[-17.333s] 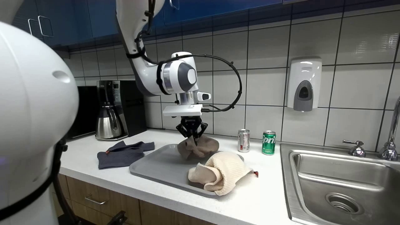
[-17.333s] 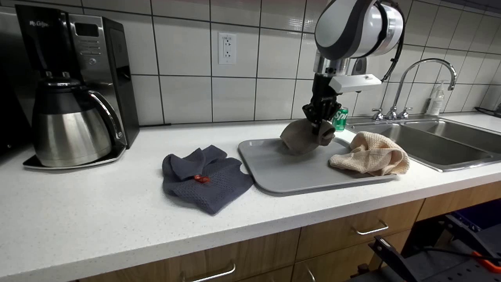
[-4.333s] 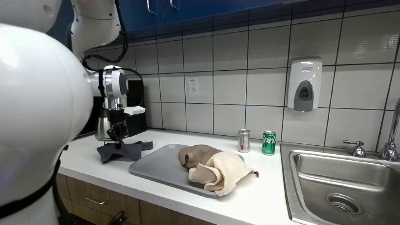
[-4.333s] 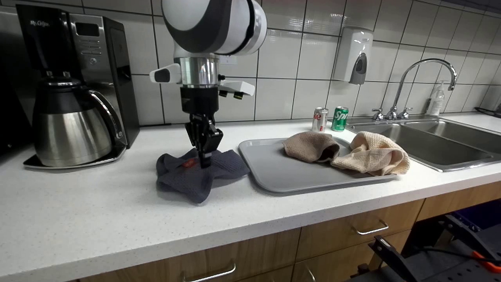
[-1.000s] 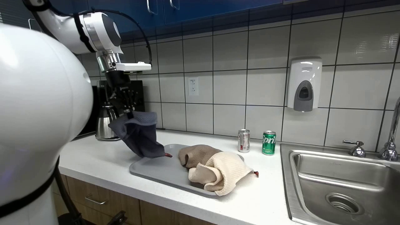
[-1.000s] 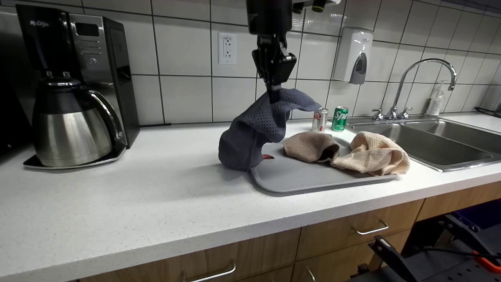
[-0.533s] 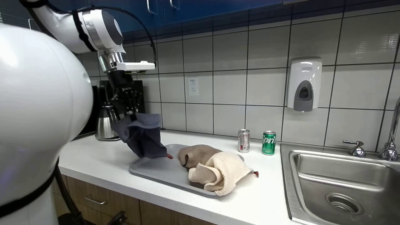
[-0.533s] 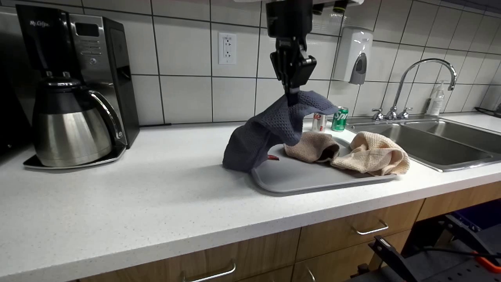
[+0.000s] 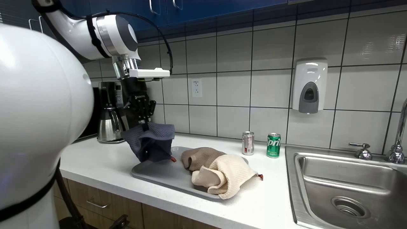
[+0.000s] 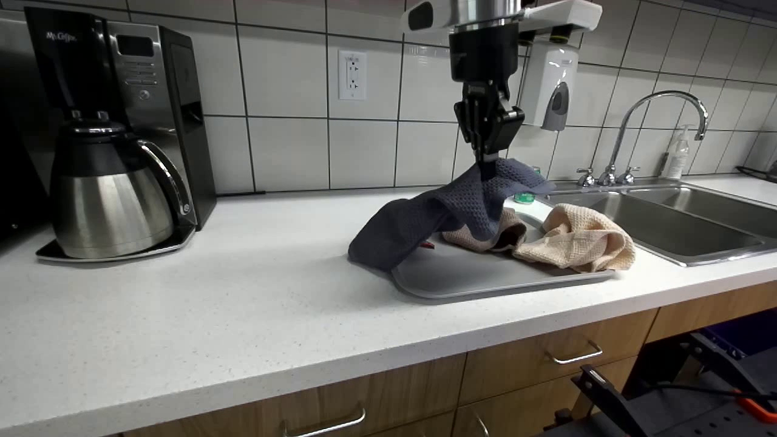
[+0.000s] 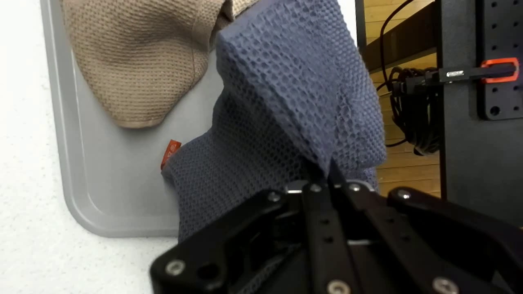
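The gripper (image 10: 487,171) pinches a blue cloth (image 10: 464,206) over the tray (image 10: 473,276), at its edge nearest to the coffee maker (image 10: 149,106).

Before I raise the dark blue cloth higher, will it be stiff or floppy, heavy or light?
The dark blue cloth is probably floppy: it droops on both sides of the gripper, so its loose ends may swing. Its open, textured weave suggests it is light.

Rough waffle-weave blue cloth (image 11: 278,110) over the edge of a smooth matt plastic-looking tray (image 10: 473,273), nubbly brown cloth (image 9: 202,156), cream cloth (image 9: 232,175) just as nubbly, and look, satiny metal sink (image 9: 343,173), glossy tiles (image 9: 233,89), smooth counter (image 10: 243,303), wood-grain drawers (image 10: 528,361)
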Robot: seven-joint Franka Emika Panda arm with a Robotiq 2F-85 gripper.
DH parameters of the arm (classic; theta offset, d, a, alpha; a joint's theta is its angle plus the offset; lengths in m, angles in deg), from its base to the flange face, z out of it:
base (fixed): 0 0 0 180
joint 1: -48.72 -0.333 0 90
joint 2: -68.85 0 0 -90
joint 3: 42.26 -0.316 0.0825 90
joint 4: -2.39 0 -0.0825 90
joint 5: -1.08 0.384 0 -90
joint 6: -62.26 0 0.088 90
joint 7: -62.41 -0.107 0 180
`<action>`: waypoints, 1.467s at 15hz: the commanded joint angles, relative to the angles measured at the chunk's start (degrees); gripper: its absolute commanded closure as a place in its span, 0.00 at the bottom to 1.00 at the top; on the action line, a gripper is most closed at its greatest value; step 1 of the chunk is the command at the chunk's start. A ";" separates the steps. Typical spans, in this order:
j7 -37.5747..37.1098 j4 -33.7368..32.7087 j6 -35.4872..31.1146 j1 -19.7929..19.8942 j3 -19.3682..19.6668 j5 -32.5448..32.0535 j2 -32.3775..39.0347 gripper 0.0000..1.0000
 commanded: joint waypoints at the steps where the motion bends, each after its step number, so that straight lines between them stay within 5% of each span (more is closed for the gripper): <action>1: 0.96 1.25 -1.40 2.02 1.86 -1.31 -0.16 0.99; 22: 6.20 -0.39 -4.63 9.90 8.96 -3.73 3.88 0.99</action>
